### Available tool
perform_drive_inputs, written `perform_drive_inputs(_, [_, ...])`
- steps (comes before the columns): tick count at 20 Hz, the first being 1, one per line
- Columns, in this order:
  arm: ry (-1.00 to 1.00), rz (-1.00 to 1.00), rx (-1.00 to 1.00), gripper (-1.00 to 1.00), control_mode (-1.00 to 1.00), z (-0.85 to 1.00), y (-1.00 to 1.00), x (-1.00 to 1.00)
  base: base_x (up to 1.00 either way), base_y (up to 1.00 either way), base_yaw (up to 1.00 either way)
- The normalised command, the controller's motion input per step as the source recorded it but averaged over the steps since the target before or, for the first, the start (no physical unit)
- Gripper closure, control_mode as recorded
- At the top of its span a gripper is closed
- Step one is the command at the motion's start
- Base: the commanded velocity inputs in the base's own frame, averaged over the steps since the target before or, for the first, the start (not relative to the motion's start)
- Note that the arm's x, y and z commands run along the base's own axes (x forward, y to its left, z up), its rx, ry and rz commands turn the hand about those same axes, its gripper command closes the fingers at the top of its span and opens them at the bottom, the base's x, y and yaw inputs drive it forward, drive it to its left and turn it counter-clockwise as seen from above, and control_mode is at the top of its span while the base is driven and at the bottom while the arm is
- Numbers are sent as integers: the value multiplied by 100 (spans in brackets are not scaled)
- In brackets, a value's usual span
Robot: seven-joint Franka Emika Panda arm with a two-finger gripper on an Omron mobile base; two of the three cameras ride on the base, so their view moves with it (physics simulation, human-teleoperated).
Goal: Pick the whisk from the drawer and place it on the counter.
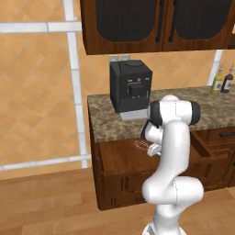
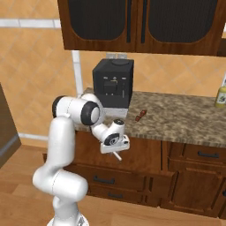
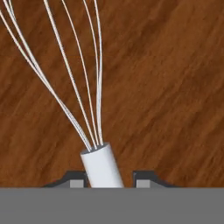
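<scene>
My gripper (image 3: 109,179) is shut on the whisk's pale handle (image 3: 103,168), which stands between the two dark fingertips (image 3: 76,180). Its thin wires fan up over the drawer's wood bottom (image 3: 175,87). From the left base view the coppery wire head (image 1: 139,144) pokes out left of the gripper (image 1: 153,149), above the open dark wooden drawer (image 1: 119,158) and just below the counter's (image 1: 105,121) front edge. In the right base view the gripper (image 2: 115,149) hangs in front of the cabinet under the counter (image 2: 176,119), and the open drawer is in plain view.
A black coffee machine (image 1: 130,87) stands on the counter directly behind the drawer. Two bottles (image 1: 222,81) stand at the far right. A small reddish-brown item (image 2: 140,115) lies on the granite right of the machine. Upper cabinets (image 1: 156,23) hang overhead.
</scene>
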Motion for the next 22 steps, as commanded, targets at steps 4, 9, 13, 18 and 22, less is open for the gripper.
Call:
perform_drive_inputs(4, [-16, 29, 0, 100, -100, 100, 0, -10, 0, 0, 0])
perform_drive_inputs(9, [-21, 27, -1, 100, -100, 100, 0, -10, 0, 0, 0])
perform_drive_inputs(13, [-5, 13, 0, 100, -100, 100, 0, 15, 0, 0, 0])
perform_drive_inputs(18, [1, 2, 0, 100, -100, 100, 0, 59, 0, 0, 0])
perform_drive_inputs(22, [2, 0, 0, 100, -100, 87, -4, 88, 0, 0, 0])
